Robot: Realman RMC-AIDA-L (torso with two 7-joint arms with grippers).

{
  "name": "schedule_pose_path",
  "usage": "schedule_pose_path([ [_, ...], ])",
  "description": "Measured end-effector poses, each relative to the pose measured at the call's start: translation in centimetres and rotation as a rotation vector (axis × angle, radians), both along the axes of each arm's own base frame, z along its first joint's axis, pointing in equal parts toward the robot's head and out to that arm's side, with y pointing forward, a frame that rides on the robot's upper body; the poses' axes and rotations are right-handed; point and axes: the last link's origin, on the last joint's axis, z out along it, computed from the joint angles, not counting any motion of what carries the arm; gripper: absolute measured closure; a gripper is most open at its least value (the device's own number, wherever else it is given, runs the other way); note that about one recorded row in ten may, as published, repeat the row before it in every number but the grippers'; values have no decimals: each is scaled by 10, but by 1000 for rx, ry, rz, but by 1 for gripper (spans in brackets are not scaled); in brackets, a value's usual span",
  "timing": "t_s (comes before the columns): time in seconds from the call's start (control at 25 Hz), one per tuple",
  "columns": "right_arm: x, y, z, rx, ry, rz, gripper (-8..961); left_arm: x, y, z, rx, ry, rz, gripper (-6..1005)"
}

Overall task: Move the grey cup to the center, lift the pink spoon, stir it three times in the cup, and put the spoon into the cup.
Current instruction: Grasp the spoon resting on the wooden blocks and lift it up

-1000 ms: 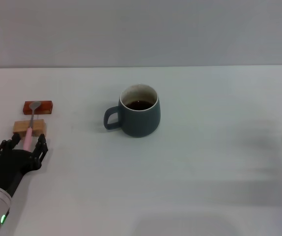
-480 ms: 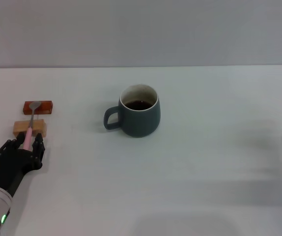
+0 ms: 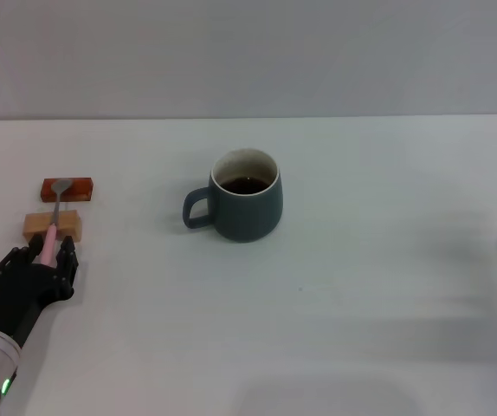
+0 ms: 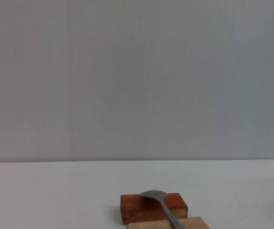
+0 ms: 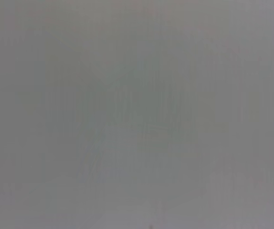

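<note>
Since the frame 1 second back, the left pincer has narrowed its fingers from a wide spread until they sit either side of the tail of the pink spoon; over the last half second almost nothing shifts. The grey cup stands near the middle of the bench, handle toward 9 o'clock, so step 1 looks done. Lifting, 3 stirs and dropping the spoon in are all left. The spoon is not yet raised: its bowl rests on the red-brown block, its shaft crosses the tan block, and its handle runs toward 6 o'clock into the pincer. The cup lies well apart, toward 3 o'clock. The right pincer is out of view.
</note>
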Motion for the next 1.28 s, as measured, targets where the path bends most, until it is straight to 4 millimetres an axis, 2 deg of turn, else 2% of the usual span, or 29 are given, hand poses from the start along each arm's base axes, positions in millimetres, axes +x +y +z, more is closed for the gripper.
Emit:
schedule_pose_path([
  [0.16, 0, 0, 0, -1, 0, 1, 954, 0, 0, -1, -7, 2, 0, 580],
  [0.6, 0, 0, -1, -4, 0, 1, 955, 4, 3, -1, -1, -4, -9, 844],
  [1.28, 0, 0, -2, -11, 1, -5, 954, 21, 1, 14, 98, -9, -142, 852],
])
